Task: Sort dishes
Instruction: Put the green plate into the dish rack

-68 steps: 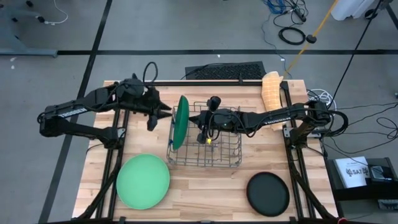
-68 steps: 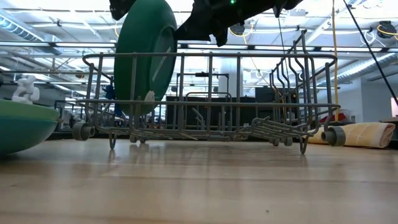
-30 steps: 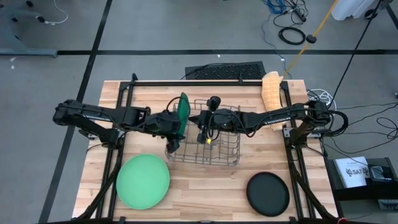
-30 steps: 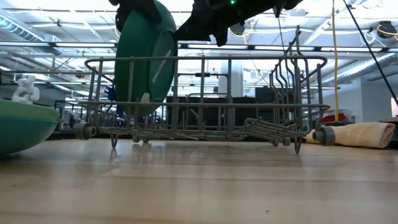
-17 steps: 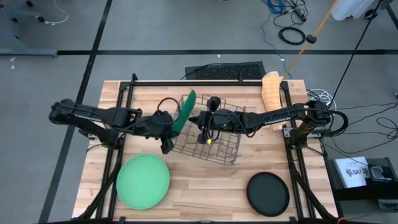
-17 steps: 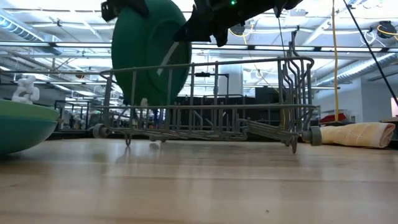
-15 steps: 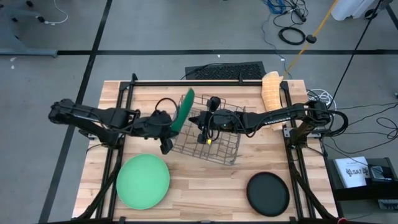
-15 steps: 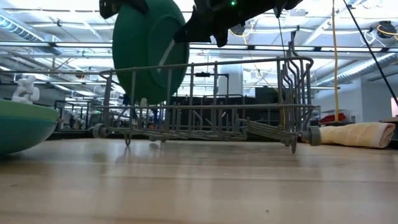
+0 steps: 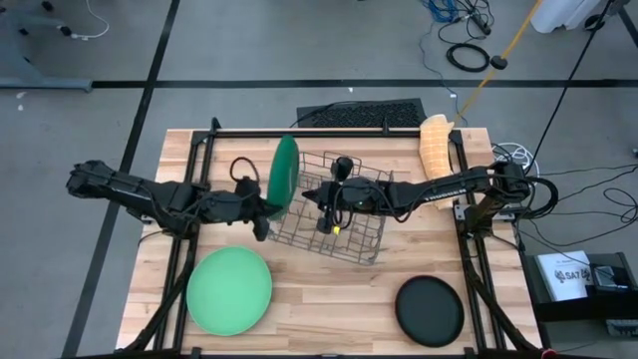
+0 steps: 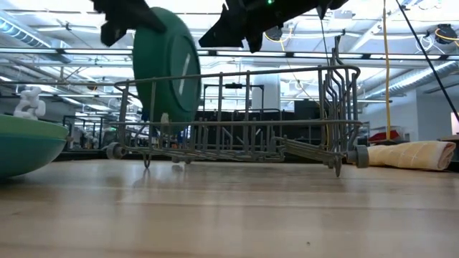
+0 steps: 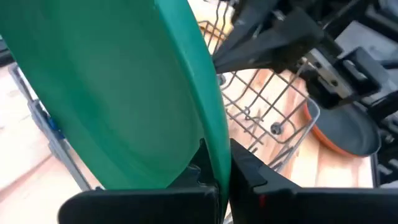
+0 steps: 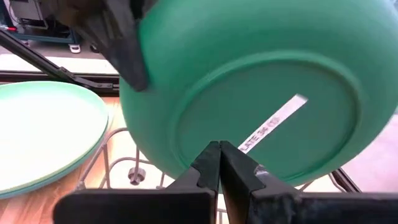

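Observation:
The teal-green plate (image 9: 282, 182) stands on edge at the left end of the grey wire rack (image 9: 349, 237). Its lower rim is low among the rack's wires in the low view (image 10: 166, 79); whether it rests there I cannot tell. My left gripper (image 9: 263, 212) is shut on this plate. My right gripper (image 9: 311, 195) is shut above the rack, pointing at the plate's back face (image 12: 261, 93); I cannot tell if it touches. The light-green plate (image 9: 229, 289) lies flat at the near left. The smaller plate (image 9: 430, 310) lies flat at the near right, black face up. My left gripper pinches the teal-green plate's rim (image 11: 214, 152) between its two fingers, one on each face, at the plate's upper near side. The fingers come roughly level from the table's left. The plate stands nearly upright on edge.
The rack sits skewed in the table's middle (image 10: 287, 129). A beige roll (image 9: 434, 146) lies at the far right. A dark mat (image 9: 361, 112) lies beyond the far edge. Bare wood shows between the two flat plates.
My left gripper has come down and shut on the teal-green plate. The plate is in about the same place; it tilted in between, and now stands nearly upright again. The rack has slid and turned askew, then stayed. My right gripper has kept its place.

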`<action>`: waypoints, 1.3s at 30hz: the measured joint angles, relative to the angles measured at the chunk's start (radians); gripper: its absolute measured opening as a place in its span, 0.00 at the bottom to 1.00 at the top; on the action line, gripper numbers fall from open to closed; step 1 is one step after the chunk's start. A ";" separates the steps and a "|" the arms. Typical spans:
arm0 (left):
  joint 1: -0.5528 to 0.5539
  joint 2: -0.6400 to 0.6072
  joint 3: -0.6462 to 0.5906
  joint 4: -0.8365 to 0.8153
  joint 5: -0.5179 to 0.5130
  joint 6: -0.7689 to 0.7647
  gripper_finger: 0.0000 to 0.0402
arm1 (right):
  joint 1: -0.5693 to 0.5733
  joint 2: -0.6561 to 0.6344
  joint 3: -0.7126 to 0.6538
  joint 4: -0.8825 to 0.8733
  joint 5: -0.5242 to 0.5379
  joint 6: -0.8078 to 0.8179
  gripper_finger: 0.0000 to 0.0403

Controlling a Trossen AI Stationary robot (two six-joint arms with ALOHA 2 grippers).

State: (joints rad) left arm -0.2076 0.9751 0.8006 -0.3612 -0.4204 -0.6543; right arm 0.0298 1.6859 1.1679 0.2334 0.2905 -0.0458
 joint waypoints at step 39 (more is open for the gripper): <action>0.004 -0.157 -0.156 0.091 -0.057 -0.038 0.46 | -0.001 0.000 0.000 -0.021 -0.004 -0.004 0.02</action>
State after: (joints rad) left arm -0.2031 0.8176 0.6441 -0.2707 -0.4777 -0.6925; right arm 0.0284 1.6859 1.1679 0.2126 0.2865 -0.0498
